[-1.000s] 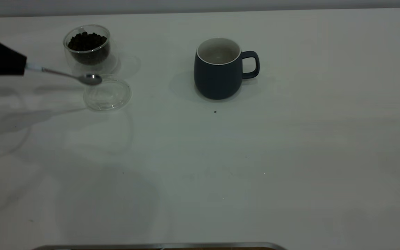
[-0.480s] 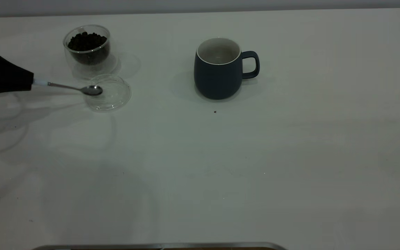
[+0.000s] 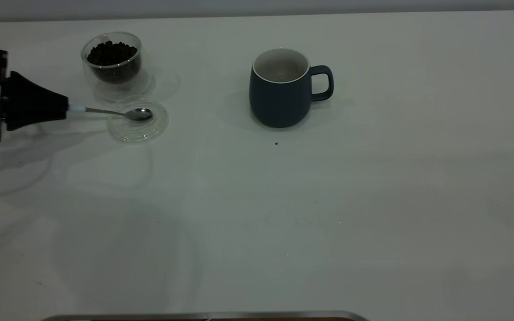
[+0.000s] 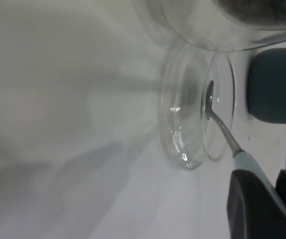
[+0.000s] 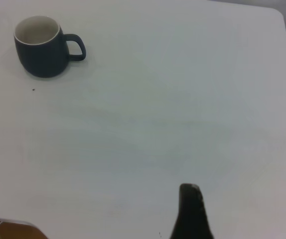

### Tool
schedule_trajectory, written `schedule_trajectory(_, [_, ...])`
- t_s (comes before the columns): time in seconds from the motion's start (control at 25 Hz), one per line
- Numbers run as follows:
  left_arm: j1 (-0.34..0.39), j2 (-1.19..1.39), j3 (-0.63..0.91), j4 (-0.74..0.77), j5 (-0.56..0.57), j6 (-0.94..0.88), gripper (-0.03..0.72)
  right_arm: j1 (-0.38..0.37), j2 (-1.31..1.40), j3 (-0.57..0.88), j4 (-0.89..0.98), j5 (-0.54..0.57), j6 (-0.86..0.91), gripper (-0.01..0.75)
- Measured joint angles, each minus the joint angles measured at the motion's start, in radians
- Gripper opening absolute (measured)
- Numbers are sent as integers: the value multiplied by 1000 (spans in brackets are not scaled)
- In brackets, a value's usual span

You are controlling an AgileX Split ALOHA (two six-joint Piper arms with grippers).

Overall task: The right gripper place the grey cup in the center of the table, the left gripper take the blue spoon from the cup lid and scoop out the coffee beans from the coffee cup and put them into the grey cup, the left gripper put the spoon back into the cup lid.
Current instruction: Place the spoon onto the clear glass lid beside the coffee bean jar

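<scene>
With the left gripper (image 3: 63,108) low at the table's (image 3: 283,214) left edge, I see its black fingers clamped on the pale handle of the blue spoon (image 3: 118,113). Spoon runs roughly level toward the middle of the table; its silver bowl sits over the cup lid (image 3: 138,121), w/ the neck crossing the lid's left rim. Left wrist view puts the bowl right at the lid's inner surface (image 4: 195,107), but I can't tell if it's touching or just above. Spoon bowl looks empty.

Lid lies flat, just in front of the coffee cup (image 3: 113,60) and nearly touching its base. Coffee cup is upright, coffee beans (image 3: 112,52) heaped near its rim.

Grey cup (image 3: 281,87) stands upright well right of the lid, handle pointing right. I can't make out any beans in its white interior. One dark speck (image 3: 276,143) on the table just in front of it.

Right gripper (image 5: 192,211): only a black finger shows in its own wrist view, well apart from the grey cup; can't tell whether the jaws are open or closed.
</scene>
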Motion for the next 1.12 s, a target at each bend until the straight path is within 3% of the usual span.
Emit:
schedule_trajectory(0.64, [-38, 30, 0, -42, -1, 35, 152, 0, 0, 0, 0, 1, 0, 591])
schedule_trajectory(0.76, [-38, 30, 0, -42, -1, 64, 250, 0, 0, 0, 0, 1, 0, 591])
schedule_trajectory(1.0, [-38, 30, 0, -42, -37, 104, 554, 0, 0, 0, 0, 1, 0, 591])
schedule_trajectory(1.12, [-38, 29, 0, -30, -95, 108, 641, 0, 0, 0, 0, 1, 0, 591])
